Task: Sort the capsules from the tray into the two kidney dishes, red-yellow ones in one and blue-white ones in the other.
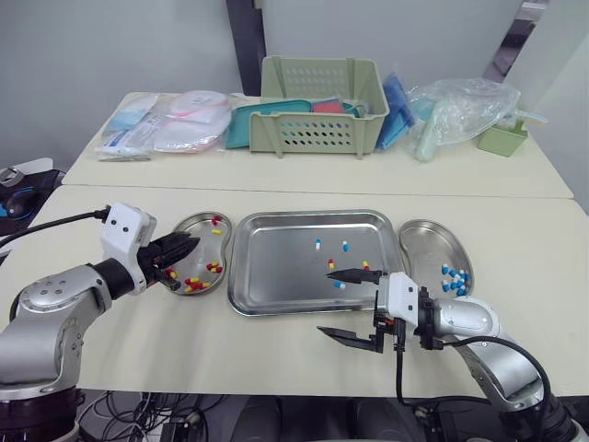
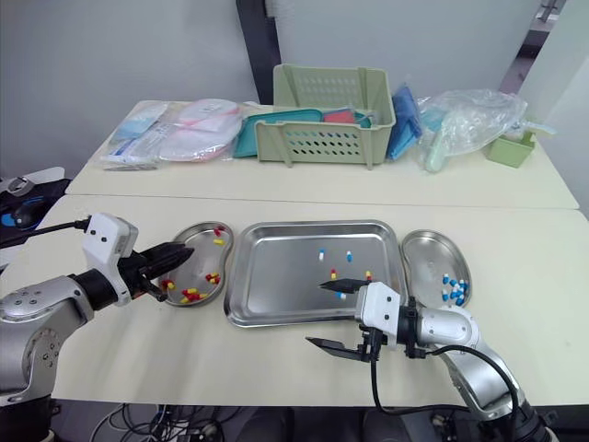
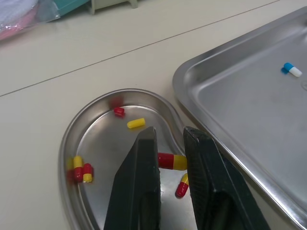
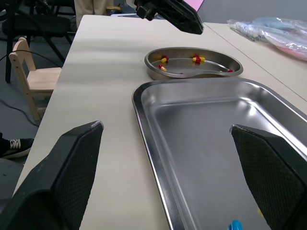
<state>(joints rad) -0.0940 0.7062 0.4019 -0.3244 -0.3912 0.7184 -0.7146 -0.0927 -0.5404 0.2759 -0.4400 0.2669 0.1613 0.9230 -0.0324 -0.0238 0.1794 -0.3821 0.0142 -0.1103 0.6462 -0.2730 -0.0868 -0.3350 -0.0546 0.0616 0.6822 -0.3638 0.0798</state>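
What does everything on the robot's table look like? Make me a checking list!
Surface: cream table, plain.
Job's things: tray holds mixed capsules; left dish has red-yellow capsules; right dish has blue-white capsules.
Clutter: green basket and bags on back table.
Grippers: left gripper over left dish, shut on held capsule; right gripper open at tray's front edge.
Cables: left cable, right cable, both black.
Surroundings: grey wall, small chair.

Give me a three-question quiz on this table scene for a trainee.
1. True or false: the right gripper is shut.
2. Which capsules lie in the right kidney dish? A red-yellow, B blue-white, C both.
3. Fill in: the left gripper hangs over the left kidney dish, which holds ___ capsules.
Key: 1 false, it stands wide open; 2 B; 3 red-yellow.
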